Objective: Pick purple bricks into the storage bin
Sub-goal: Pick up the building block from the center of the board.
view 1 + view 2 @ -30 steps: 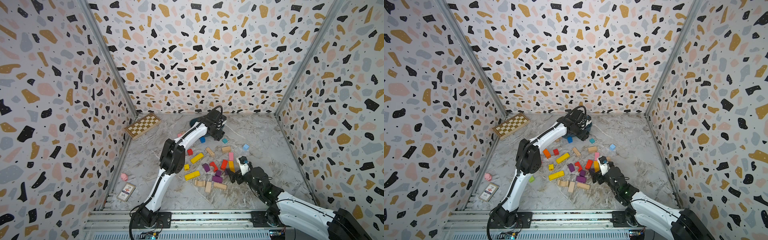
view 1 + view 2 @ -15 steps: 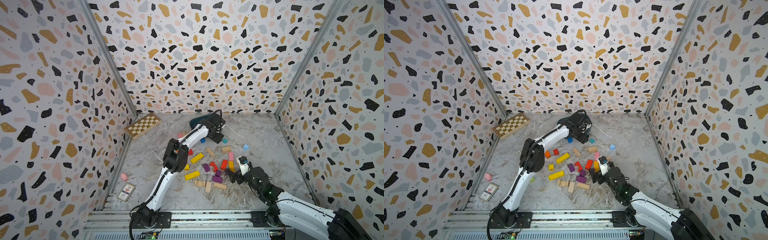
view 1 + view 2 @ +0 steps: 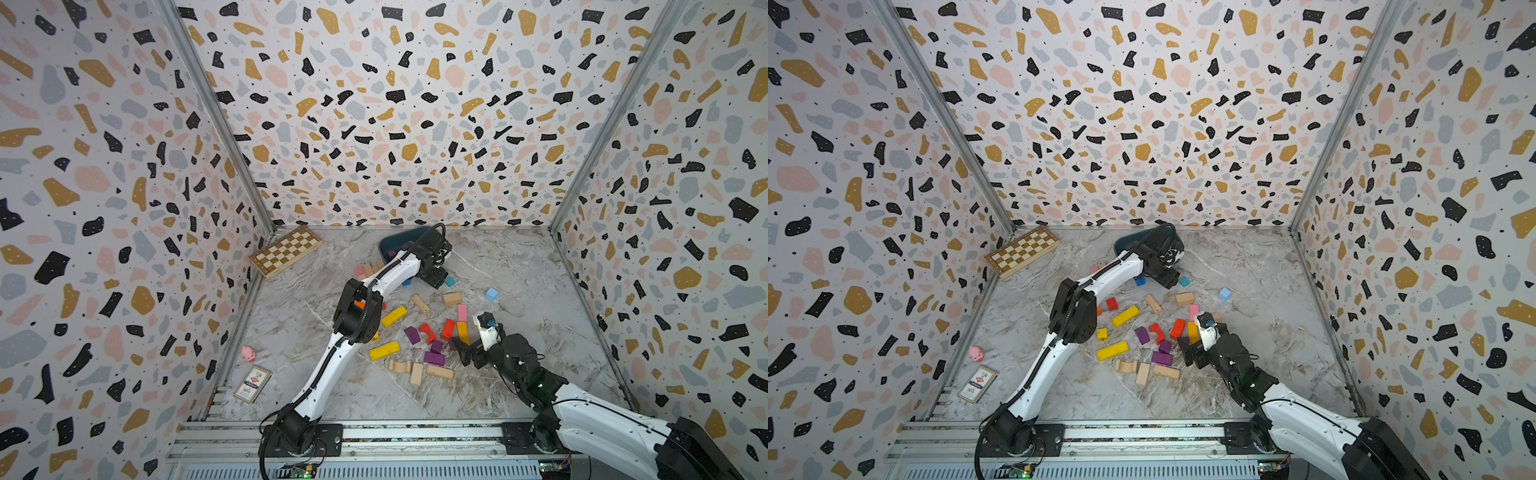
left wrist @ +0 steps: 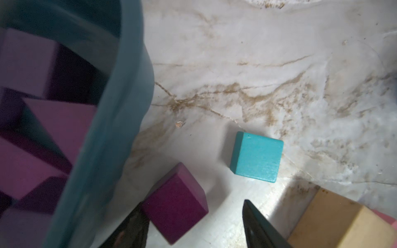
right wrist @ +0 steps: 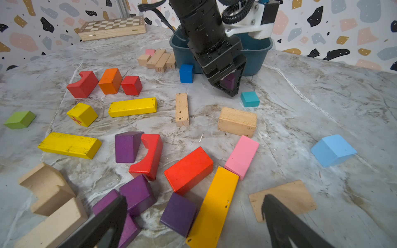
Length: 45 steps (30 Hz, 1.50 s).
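The left fingers [image 4: 260,232] stand spread around a purple cube [image 4: 175,201], at lower middle, beside the storage bin [image 4: 107,128]. The right fingers [image 5: 283,232] are spread over purple bricks [image 5: 137,193].

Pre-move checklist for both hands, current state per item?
1. Left hand straddles the purple cube: ok.
2. Left hand closed on that cube: not ok, there is a gap at one side.
3. Cube inside the storage bin: not ok, it sits beside the bin's outer wall.
4. Teal cube clear of left hand: ok.
5. Right hand open: ok.
6. Purple bricks under right hand: ok.
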{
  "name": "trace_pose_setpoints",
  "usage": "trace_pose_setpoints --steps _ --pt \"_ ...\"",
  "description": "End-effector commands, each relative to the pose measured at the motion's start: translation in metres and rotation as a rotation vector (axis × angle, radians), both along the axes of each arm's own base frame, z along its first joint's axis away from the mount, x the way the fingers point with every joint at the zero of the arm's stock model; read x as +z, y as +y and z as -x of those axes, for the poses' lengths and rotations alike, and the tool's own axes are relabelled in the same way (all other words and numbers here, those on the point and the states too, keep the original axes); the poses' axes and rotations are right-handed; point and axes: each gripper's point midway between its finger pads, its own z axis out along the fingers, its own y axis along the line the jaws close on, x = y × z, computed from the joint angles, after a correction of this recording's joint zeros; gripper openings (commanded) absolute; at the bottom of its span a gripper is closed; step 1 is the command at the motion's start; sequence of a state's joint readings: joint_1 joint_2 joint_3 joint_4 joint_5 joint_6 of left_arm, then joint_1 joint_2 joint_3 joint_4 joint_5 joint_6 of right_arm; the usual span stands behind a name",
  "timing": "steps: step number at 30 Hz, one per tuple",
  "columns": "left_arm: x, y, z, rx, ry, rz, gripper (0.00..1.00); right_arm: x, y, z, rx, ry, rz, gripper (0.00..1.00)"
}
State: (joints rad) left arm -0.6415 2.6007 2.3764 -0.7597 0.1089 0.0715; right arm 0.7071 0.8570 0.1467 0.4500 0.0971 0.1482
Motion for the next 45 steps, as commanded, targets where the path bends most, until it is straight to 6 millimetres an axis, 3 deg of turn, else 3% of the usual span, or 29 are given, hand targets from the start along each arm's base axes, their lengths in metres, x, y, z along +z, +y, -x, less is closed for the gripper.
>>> trace_pose_setpoints --steps 1,13,29,36,45 --pt "0.008 0.002 -0.011 0.005 -0.036 0.001 0.66 0.010 0.002 -0.001 0.005 -0.032 -0.015 1.00" --pt "0.001 0.001 -0.017 0.011 -0.038 0.011 0.51 0.009 0.003 -0.001 0.007 -0.029 -0.014 1.00" --pt "0.007 0.003 -0.015 0.009 -0.039 0.007 0.11 0.009 0.004 -0.002 0.011 -0.026 -0.012 1.00" --pt "0.034 0.000 -0.008 -0.029 -0.057 0.044 0.00 0.008 0.005 -0.002 0.014 -0.023 -0.009 1.00" --pt "0.085 -0.001 -0.002 -0.091 -0.136 0.067 0.00 0.008 0.004 -0.002 0.012 -0.023 -0.010 1.00"
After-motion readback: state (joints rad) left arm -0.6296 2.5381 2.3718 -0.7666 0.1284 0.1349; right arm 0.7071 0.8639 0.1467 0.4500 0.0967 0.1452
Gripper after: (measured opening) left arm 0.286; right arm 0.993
